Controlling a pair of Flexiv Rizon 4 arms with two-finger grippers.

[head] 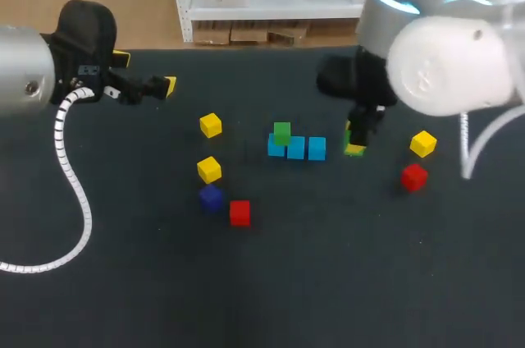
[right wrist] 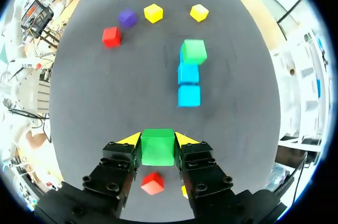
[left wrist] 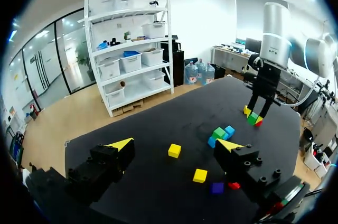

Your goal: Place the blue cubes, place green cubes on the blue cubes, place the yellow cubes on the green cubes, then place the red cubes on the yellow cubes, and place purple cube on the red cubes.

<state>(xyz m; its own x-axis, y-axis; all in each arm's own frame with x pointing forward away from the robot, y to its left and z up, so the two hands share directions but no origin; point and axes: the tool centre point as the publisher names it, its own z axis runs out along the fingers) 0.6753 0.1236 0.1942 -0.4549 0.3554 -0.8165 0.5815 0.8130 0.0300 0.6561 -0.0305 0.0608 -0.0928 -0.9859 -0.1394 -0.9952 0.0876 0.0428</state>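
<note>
R claw (right wrist: 158, 140), right of centre in head view: clamped from both sides on green cube (right wrist: 158, 151). Just left of it, mid-frame: row of 3 blue cubes (head: 296, 148), nearest one close beside the claw, w/ 2nd green cube (head: 281, 131) atop the leftmost. Right of claw: yellow cube (head: 423, 144) and red cube (head: 414, 176), near each other, not touching. Left of centre: 2 more yellow cubes (head: 211, 125), purple cube (head: 211, 197), 2nd red cube (head: 239, 212), all separate. L claw (head: 146, 73), upper left: wide open, empty, well away from cubes.
</note>
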